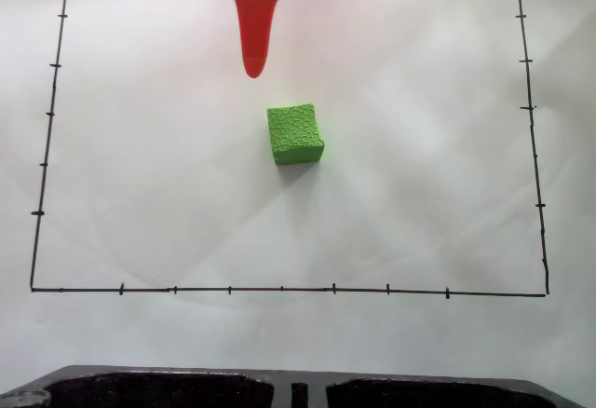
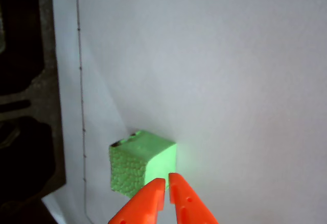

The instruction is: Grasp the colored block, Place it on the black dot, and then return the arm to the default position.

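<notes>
Green and crackle-skinned, the colored block (image 1: pixel 296 133) sits alone on white paper near the middle of the hand-drawn ruled frame (image 1: pixel 279 289), slightly skewed to its lines. Just beyond it in the fixed view hangs the arm (image 1: pixel 254 17), its orange point clear of the block. In the wrist view the gripper (image 2: pixel 166 182) shows jaws nearly together, holding nothing.

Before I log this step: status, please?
Tool shut, empty, beside the green block. Block sits on white paper. Nothing in the way.
</notes>
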